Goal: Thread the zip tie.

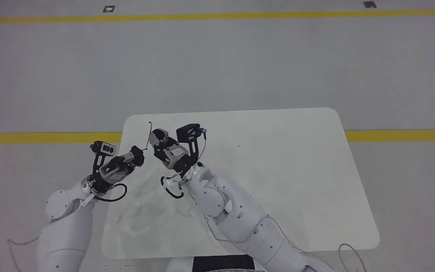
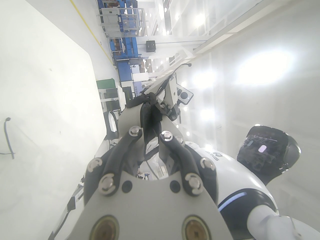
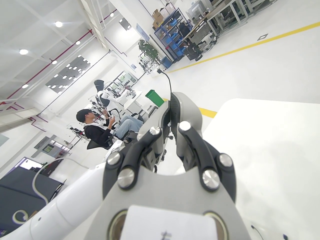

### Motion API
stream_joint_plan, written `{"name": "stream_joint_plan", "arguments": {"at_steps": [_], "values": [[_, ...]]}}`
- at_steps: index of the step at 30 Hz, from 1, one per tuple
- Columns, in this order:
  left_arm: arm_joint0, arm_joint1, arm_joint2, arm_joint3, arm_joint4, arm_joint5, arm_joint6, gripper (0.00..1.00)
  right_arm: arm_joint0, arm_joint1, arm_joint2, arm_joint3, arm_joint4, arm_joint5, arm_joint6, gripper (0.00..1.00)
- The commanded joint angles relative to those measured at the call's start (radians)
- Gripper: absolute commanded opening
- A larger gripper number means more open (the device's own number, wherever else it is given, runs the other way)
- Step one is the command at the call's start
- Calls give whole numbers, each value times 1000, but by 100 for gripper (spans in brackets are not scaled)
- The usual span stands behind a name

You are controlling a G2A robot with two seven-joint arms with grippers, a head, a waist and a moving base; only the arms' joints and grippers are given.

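A thin black zip tie [image 1: 149, 130] stands up over the white table's [image 1: 285, 177] far left corner, its head curled at the top. In the right wrist view the zip tie [image 3: 170, 86] rises from between the fingers of my right gripper [image 3: 172, 103], which is shut on its strap. My right gripper [image 1: 156, 138] sits just beside my left gripper [image 1: 141, 155]. My left gripper [image 2: 149, 104] has its fingers together, and whether anything is pinched between them I cannot make out. A thin black strap [image 2: 7, 136] shows against the table off to one side.
Both arms work close to the table's left edge [image 1: 122, 163]. The wide right half of the tabletop [image 1: 306, 204] is bare apart from a tiny dark speck [image 1: 239, 144]. Yellow floor lines [image 1: 217, 15] run beyond the table.
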Motion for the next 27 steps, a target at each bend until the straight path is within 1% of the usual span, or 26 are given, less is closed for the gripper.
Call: {"name": "stream_joint_plan", "arguments": {"at_steps": [1,9,19,27], "values": [[0,0,0,0,0,0,0,0,-1,0,0,-1,2,3,7,0],[0,0,0,0,0,0,0,0,-3,0,1,-4,2,10,16,0],[0,0,0,0,0,0,0,0,-4,1,6,-1,0,2,2,0],[0,0,0,0,0,0,0,0,-5,1,7,-4,0,2,11,0]]}}
